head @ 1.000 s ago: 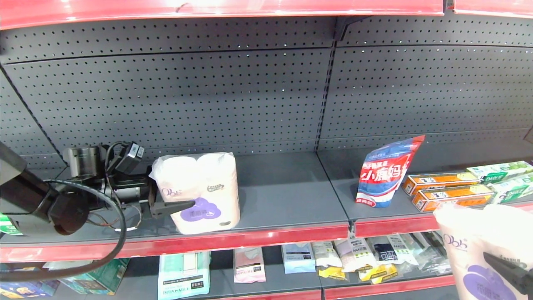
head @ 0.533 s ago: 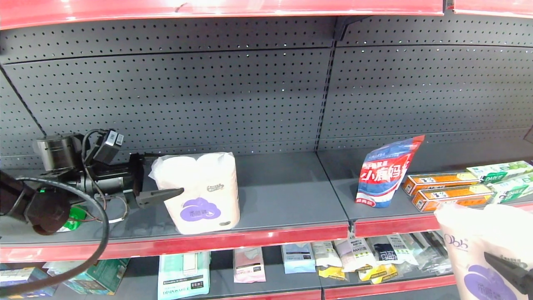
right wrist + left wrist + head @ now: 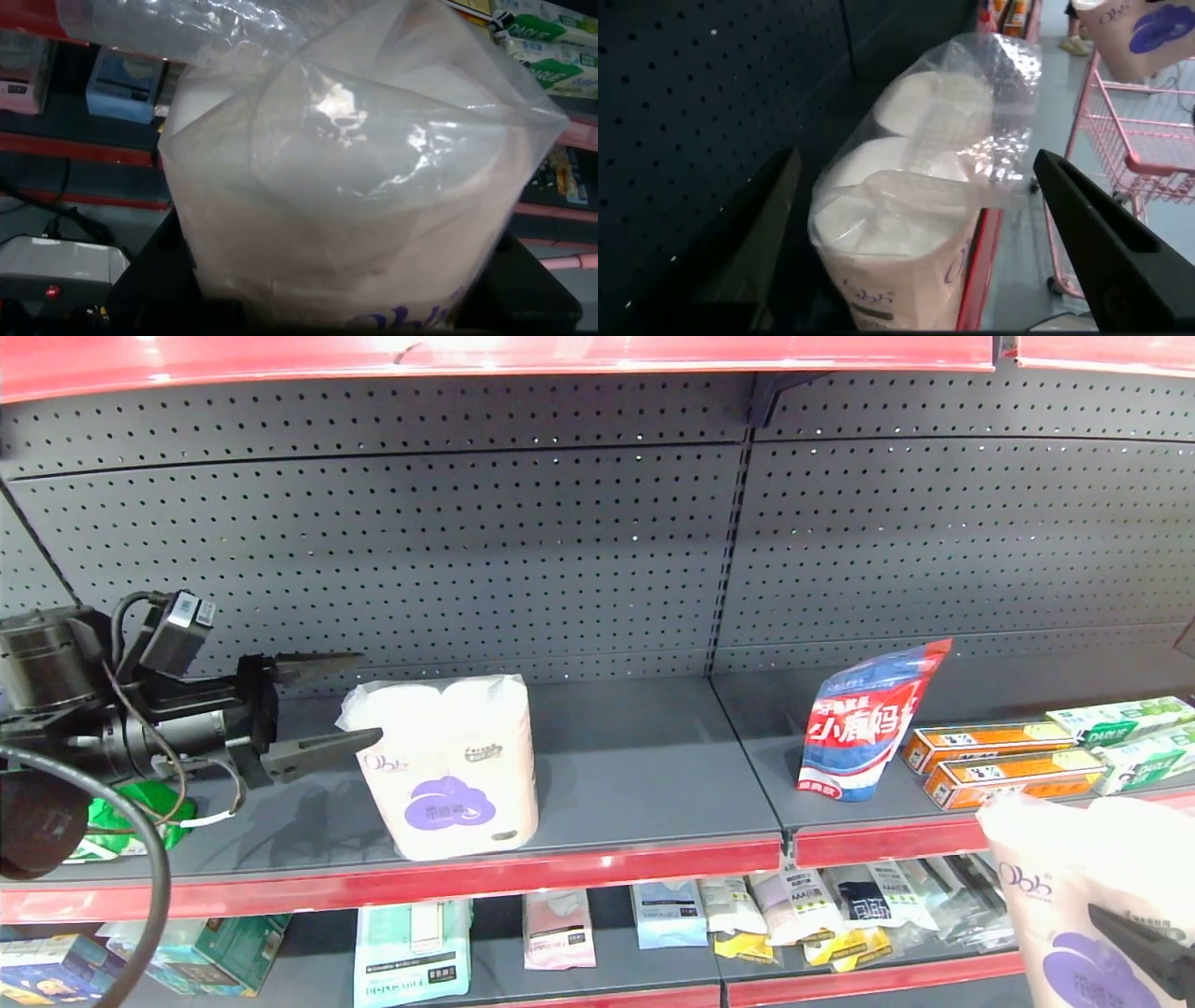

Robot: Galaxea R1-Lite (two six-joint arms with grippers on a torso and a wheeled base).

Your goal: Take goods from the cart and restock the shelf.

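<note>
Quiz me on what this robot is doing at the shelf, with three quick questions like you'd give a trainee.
1. True or false: the left gripper is open.
2. What does the right gripper hold? A. a bottle B. a roll pack C. a box
3. Fill in: the pouch stands to the robot's ___ of the shelved pack.
Key: 1 true. 2 B. 3 right.

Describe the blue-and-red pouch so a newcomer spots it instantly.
On the grey metal shelf with the red front edge, look right of the centre divider. The blue-and-red plastic pouch stands left of the flat orange boxes; it is the only standing bag there.
</note>
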